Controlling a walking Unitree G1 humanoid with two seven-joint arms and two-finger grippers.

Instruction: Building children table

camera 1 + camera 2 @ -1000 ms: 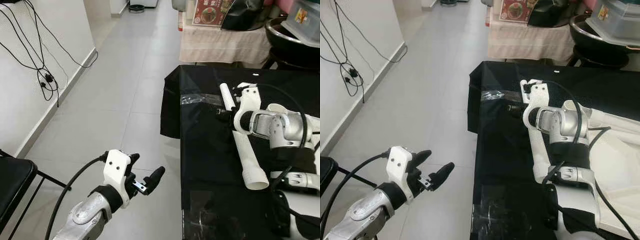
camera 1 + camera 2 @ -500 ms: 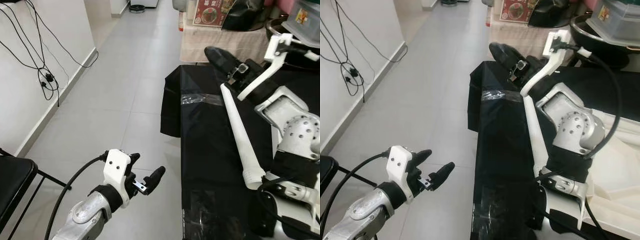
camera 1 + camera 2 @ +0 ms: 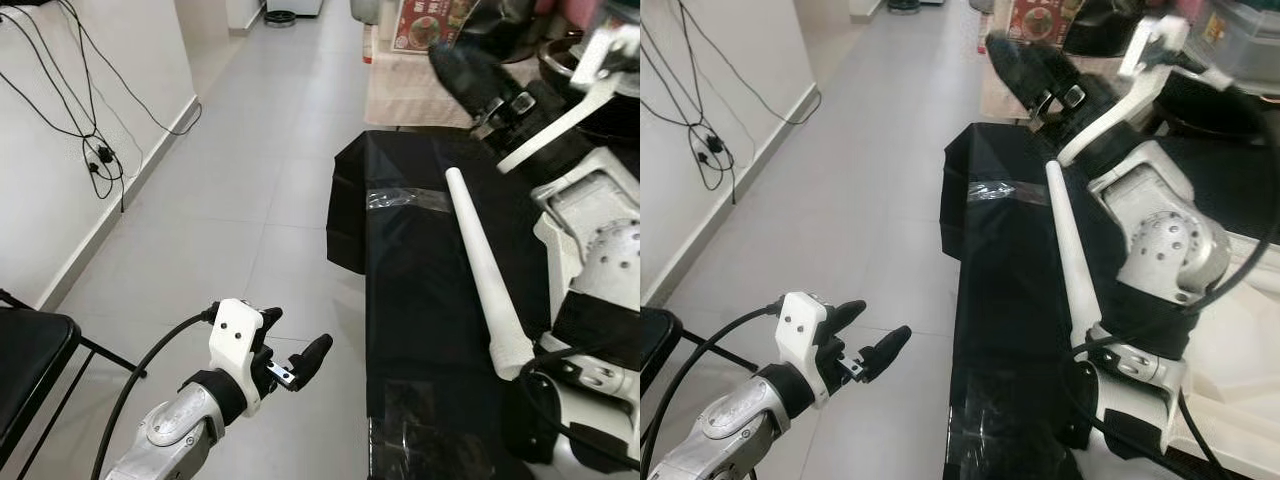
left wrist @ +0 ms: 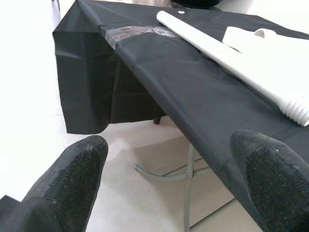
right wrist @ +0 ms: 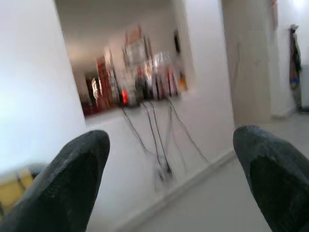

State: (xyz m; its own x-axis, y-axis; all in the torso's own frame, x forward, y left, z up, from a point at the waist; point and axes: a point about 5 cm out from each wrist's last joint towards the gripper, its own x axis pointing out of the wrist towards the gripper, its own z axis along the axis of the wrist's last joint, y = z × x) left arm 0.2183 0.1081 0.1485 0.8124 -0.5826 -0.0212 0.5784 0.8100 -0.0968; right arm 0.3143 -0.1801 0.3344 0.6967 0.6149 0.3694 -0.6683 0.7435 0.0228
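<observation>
on the black-covered table point(image 3: 420, 300) the white table leg point(image 3: 485, 270) lies loose, unattached; i have both the left gripper point(image 3: 290, 355) and right gripper point(image 3: 1040, 75) spread, empty, assembly barely begun.

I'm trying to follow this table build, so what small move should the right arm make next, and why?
Probably bring the right tool back down toward the white table leg. The tool is open, holds nothing, and is raised above the far end of the leg, which lies flat on the black-covered table. The left tool hangs open over the floor, short of the table edge.
</observation>
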